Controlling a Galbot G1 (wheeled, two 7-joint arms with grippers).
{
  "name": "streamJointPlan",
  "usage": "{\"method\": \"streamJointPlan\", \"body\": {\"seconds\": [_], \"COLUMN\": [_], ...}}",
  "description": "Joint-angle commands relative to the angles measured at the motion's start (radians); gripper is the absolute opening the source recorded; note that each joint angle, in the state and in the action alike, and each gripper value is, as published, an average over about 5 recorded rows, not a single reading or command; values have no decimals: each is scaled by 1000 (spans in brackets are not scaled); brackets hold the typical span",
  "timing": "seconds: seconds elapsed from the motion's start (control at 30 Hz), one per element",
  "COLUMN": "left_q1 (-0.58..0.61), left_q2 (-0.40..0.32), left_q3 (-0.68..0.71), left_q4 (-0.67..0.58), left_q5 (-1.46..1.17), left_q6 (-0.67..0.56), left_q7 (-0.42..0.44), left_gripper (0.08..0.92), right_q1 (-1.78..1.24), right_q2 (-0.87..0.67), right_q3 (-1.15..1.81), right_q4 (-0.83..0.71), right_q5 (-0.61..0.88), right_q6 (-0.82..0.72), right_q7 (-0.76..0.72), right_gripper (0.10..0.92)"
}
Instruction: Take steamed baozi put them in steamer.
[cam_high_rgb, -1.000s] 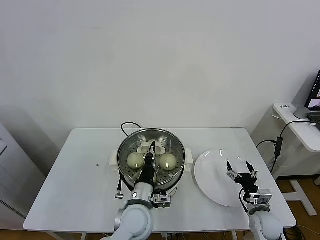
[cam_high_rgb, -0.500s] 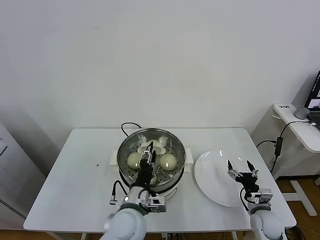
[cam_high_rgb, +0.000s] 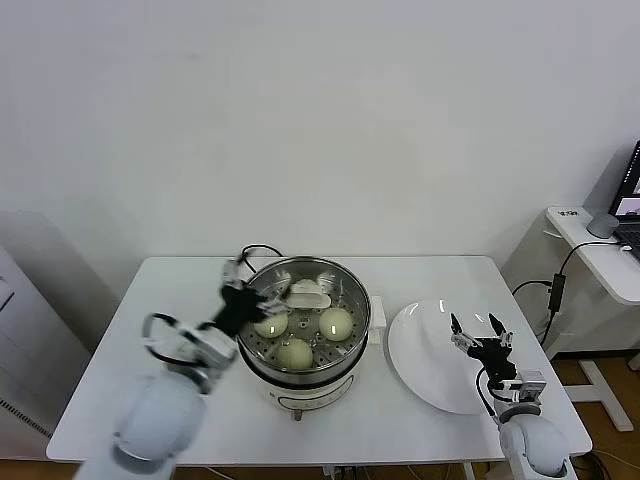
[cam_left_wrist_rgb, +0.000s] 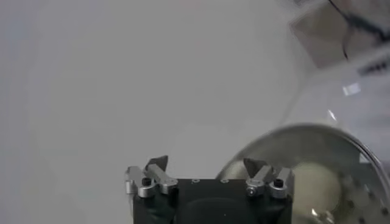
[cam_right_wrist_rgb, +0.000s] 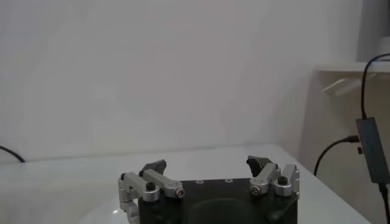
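Counting the steamed baozi first: you can make out three round buns on the perforated floor of the steamer, at about 9, 3 and 6 o'clock inside the basket, plus a paler, flatter white shape toward 12 o'clock that is the handle of the clear lid covering the steamer. The steamer sits mid-table on its white base. At its 3 o'clock lies the white plate, with no bun showing on it.

Judgement: the loading looks finished or nearly so. Nothing white and round is left on the table outside the basket, so what remains is probably only clearing both arms away.

Left end effector: it sits at the steamer's 9 to 10 o'clock, over the rim, blurred in the head view. In the left wrist view its two fingertips stand well apart with nothing between them, and the steel rim and a bun show beyond. It holds nothing and, as far as you can see, touches nothing.

Right end effector: it hovers above the plate's 3 o'clock side, fingers spread wide and empty, confirmed in the right wrist view.
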Motion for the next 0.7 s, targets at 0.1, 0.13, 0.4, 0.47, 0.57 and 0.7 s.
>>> {"method": "streamJointPlan", "body": {"seconds": [0.1,0.13,0.4,0.47,0.57,0.7], "left_q1": [134,144,176,172,158,145], "left_q2": [118,125,125,124,128,126], "left_q3": [-474,-469,-437,-422,-391,-353], "left_q4": [191,230,419,439,473,501], "left_q5": [-724,-686,-723,-741,-758,-745], "left_q6": [-111,-134,-157,-144,-128,-131], "left_q7": [-122,-120,-131,-131,-128,-124], "left_gripper": [823,823,823,823,823,823], "right_q1": [-10,-11,-27,-27,-30,-35], "right_q2": [3,4,2,0,-2,-1], "right_q3": [-18,-18,0,-1,-2,1], "right_q4": [58,59,79,83,88,85], "right_q5": [40,39,-37,-36,-17,-9], "right_q6": [-32,-36,-85,-95,-107,-114], "right_q7": [31,33,46,62,78,89], "right_gripper": [823,823,823,823,823,823]}}
